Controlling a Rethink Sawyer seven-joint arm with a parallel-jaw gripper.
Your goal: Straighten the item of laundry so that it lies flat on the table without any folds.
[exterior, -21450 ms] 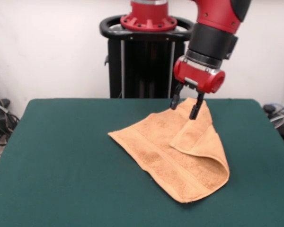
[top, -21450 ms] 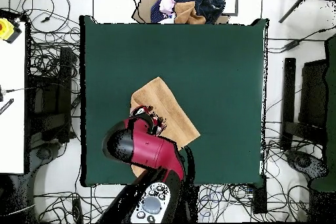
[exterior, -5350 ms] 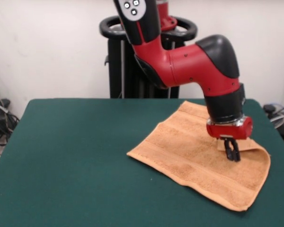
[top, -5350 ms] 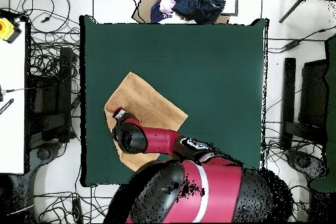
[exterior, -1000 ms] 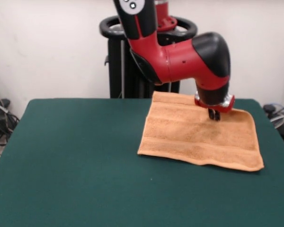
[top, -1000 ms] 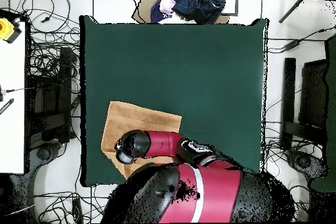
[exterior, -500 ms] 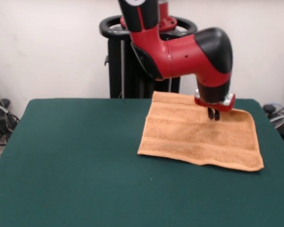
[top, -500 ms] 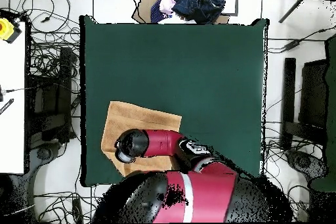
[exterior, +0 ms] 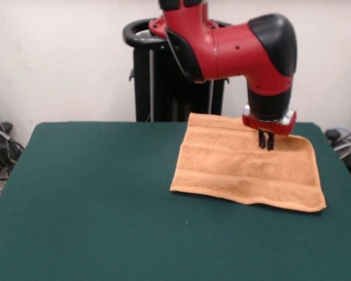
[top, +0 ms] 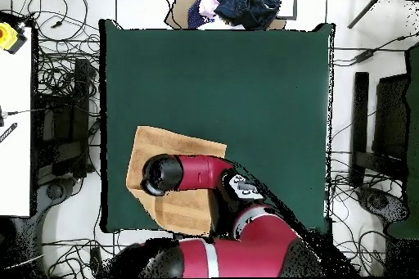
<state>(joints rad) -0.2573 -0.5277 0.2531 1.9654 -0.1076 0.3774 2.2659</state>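
Pincer (exterior: 266, 142) seemingly closed, over towel (exterior: 240, 170)

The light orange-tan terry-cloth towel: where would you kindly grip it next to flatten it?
Probably the near right corner of the light orange-tan terry-cloth towel, from above: that front hem ripples slightly off the dark green felt table. The gripper hangs over the towel's middle.
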